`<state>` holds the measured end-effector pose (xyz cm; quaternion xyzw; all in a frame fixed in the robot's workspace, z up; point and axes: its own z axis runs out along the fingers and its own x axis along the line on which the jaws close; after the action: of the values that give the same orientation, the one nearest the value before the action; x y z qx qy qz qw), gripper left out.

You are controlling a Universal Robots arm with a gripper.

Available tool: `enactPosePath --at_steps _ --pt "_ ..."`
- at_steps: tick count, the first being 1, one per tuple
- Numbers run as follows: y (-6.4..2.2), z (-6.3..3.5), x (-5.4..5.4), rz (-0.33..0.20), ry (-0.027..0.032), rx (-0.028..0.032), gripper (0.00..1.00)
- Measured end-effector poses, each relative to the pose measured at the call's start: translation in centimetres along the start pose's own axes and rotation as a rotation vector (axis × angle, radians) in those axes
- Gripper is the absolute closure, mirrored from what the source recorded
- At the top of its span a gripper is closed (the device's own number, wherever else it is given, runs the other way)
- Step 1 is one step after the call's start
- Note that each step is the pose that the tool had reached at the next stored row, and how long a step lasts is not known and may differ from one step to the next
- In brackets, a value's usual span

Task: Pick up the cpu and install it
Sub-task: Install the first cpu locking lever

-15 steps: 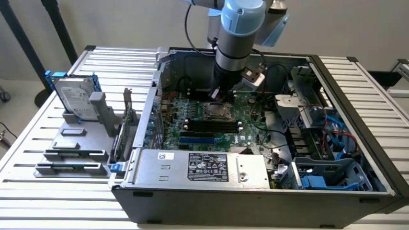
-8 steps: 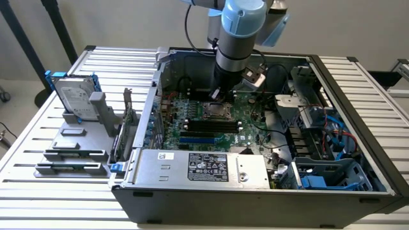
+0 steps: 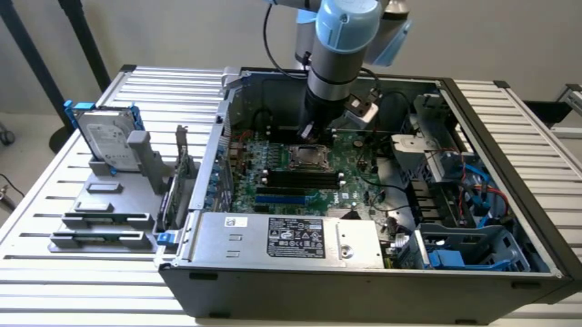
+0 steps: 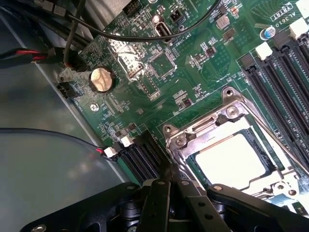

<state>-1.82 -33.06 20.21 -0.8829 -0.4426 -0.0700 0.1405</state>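
Open grey metal computer case point(image 3: 364, 272) on slatted tabletop point(image 3: 54, 225), green motherboard point(image 4: 193, 77) inside, small flat square cpu with silvery metal top point(image 4: 231, 157) seated in the steel-framed socket point(image 4: 227, 113), black end effector point(image 4: 169, 186) closed, empty, just beside the cpu

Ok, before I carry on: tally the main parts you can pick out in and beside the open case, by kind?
computer case: 1
hard drive in blue bracket: 1
cpu, lying in the socket: 1
power supply: 1
coin battery: 1
Total: 5
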Motion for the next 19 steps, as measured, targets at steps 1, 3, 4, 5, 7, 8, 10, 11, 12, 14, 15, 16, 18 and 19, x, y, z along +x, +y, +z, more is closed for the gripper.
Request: enactPosePath --at_steps 1,3,4,5,7,8,10,11,12,14,15,16,18,19 --pt "0.0 -0.26 0.0 0.0 0.0009 0.0006 0.89" --pt "0.09 -0.83 -0.3 0.001 0.0037 0.0026 0.89" --pt "0.15 -1.11 -0.4 0.001 0.0048 0.0035 0.89" --pt "0.22 -1.4 -0.6 0.002 0.0061 0.0046 0.89" --pt "0.37 -1.97 -0.9 0.003 0.0091 0.007 0.89" --pt "0.43 -2.22 -1.2 0.003 0.0103 0.0079 0.89" --pt "0.57 -2.67 -1.6 0.003 0.0128 0.0098 0.89" --pt "0.64 -2.86 -1.9 0.003 0.0142 0.0108 0.89" --pt "0.7 -3.04 -2.3 0.003 0.0155 0.0118 0.89" --pt "0.84 -3.37 -2.9 0.003 0.0186 0.0141 0.89" --pt "0.9 -3.53 -3.2 0.003 0.0202 0.0155 0.89" --pt "0.96 -3.7 -3.5 0.003 0.0222 0.0169 0.89" --pt "1.09 -4.04 -4.0 0.003 0.0262 0.0201 0.89" --pt "1.16 -4.22 -4.3 0.003 0.0282 0.0216 0.89"
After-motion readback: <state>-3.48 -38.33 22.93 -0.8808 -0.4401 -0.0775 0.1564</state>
